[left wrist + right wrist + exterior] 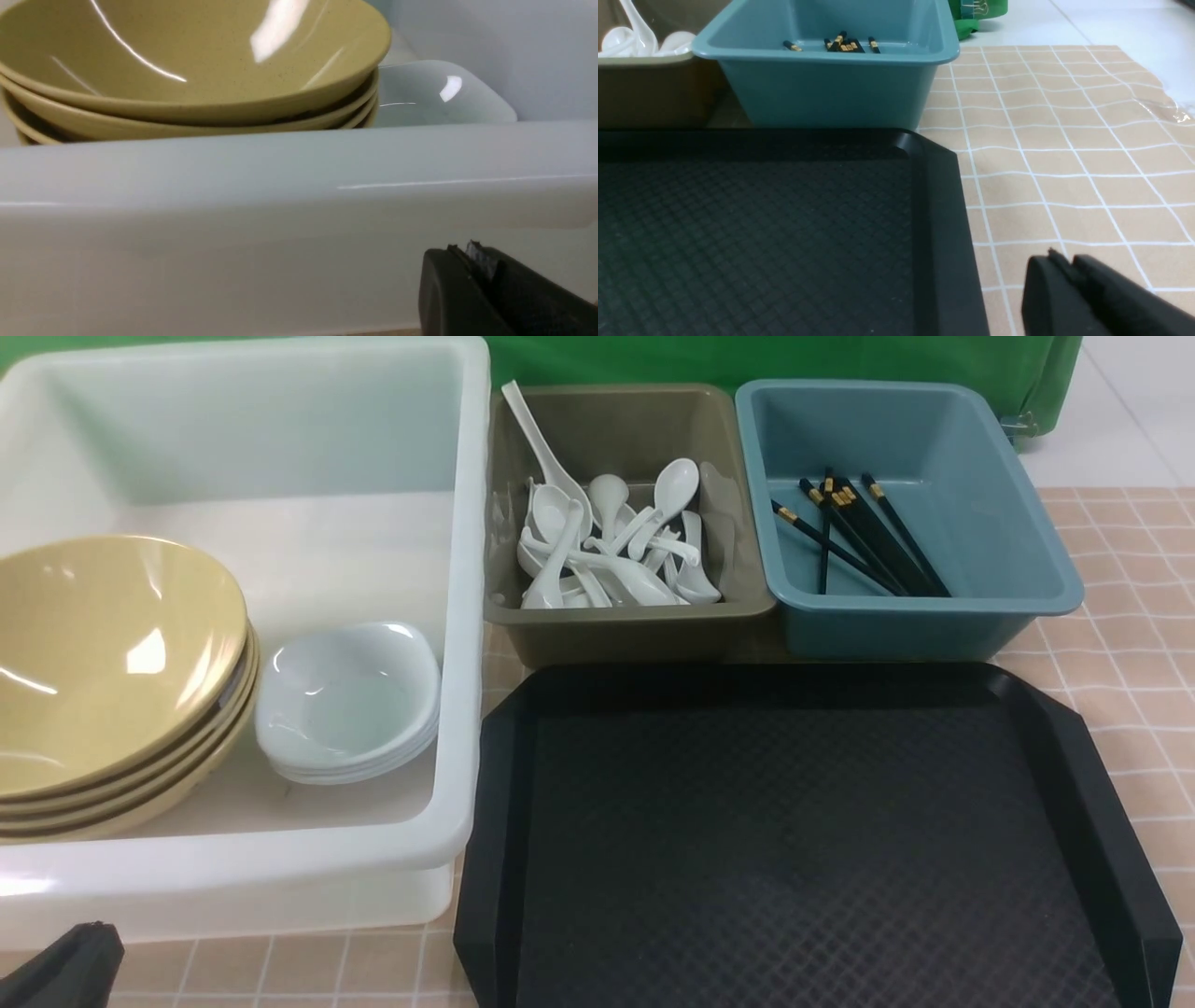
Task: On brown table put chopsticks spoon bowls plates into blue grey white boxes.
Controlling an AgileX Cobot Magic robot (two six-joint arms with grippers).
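Several tan bowls [103,663] sit stacked in the white box [462,616], with stacked white plates [350,700] beside them. White spoons [607,551] fill the grey box [635,625]. Black chopsticks [868,537] lie in the blue box [934,616]. My left gripper [462,252] is shut and empty, low outside the white box's near wall [280,163], with the bowls [187,60] and plates [434,93] beyond. My right gripper [1066,261] hangs over the brown table [1064,163], its jaws together with nothing in them, next to the tray's right edge.
A black textured tray [794,840] lies in front of the grey and blue boxes with nothing on it. Green cloth [794,359] hangs behind the boxes. Tiled table surface [1120,644] shows to the right of the tray.
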